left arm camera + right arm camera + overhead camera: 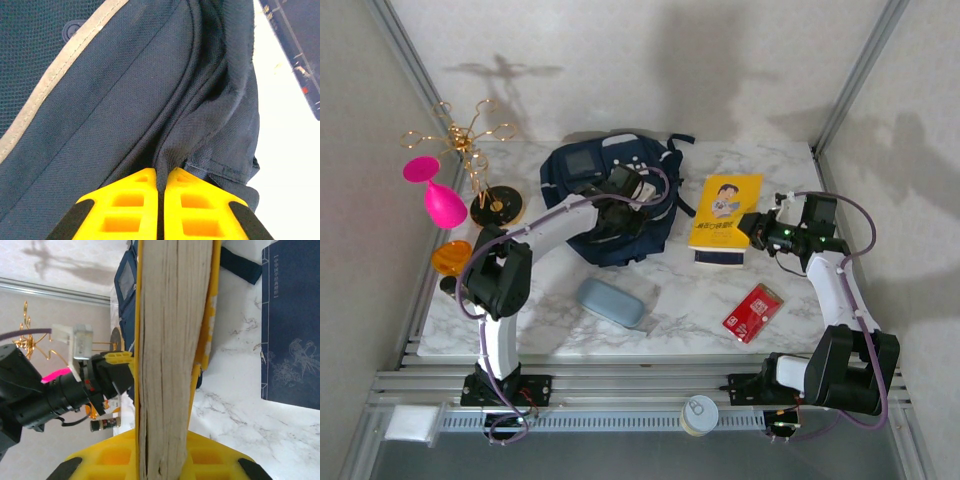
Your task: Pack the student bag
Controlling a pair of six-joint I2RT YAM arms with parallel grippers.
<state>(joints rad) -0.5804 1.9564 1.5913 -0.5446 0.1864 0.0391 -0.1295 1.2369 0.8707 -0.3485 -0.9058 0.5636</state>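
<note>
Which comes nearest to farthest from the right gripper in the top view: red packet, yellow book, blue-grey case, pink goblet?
1. Yellow book: clamped in the right gripper itself, right of centre.
2. Red packet: near right of the table.
3. Blue-grey case: near centre.
4. Pink goblet: far left edge.

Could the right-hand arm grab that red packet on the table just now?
Probably not yet: the red packet lies unobstructed near its base, but its jaws are shut on the yellow book.
</note>
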